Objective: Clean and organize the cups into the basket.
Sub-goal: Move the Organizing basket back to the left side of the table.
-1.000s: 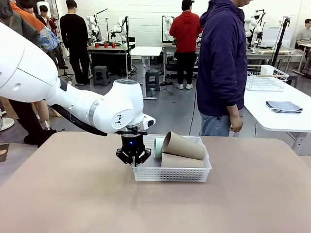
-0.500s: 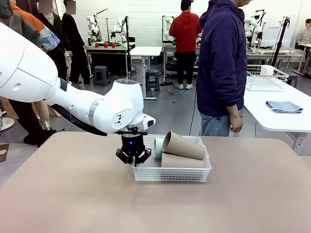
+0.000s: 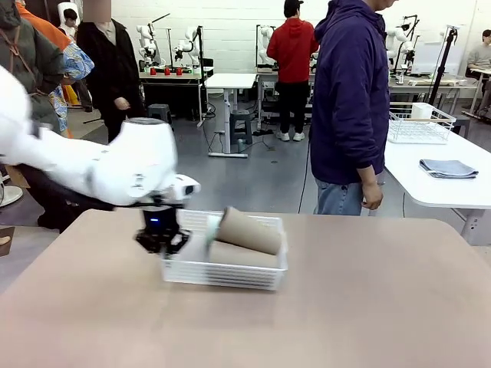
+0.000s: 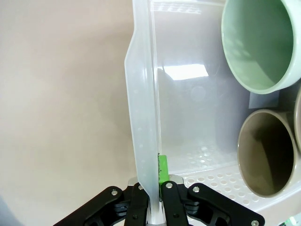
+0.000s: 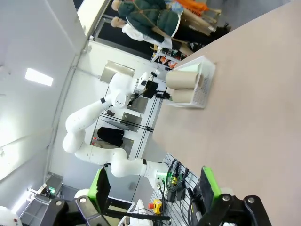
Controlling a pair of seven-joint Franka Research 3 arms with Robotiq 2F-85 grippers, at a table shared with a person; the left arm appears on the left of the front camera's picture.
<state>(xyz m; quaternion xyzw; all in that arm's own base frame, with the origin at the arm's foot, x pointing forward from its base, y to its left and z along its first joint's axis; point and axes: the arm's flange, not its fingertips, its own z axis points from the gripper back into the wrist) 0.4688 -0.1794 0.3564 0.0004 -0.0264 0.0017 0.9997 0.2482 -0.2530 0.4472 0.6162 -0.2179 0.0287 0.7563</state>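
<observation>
The white basket sits on the brown table, left of centre, slightly skewed. My left gripper is shut on its left wall. The left wrist view shows that wall pinched between the fingers of the left gripper. Inside lie the cups on their sides: a brown cup on top of another brown one, and a pale green cup behind. Mouths of the green cup and a brown cup face the left wrist camera. My right gripper stands open, far from the basket.
A person in a purple hoodie stands at the table's far edge, hands down. On a white side table at the right are a wire-mesh basket and a folded grey cloth. Bare tabletop spreads to the right and front.
The left arm has swung left, dragging the basket with the cups from the table's middle toward the left. The grip on the wall has stayed shut.
</observation>
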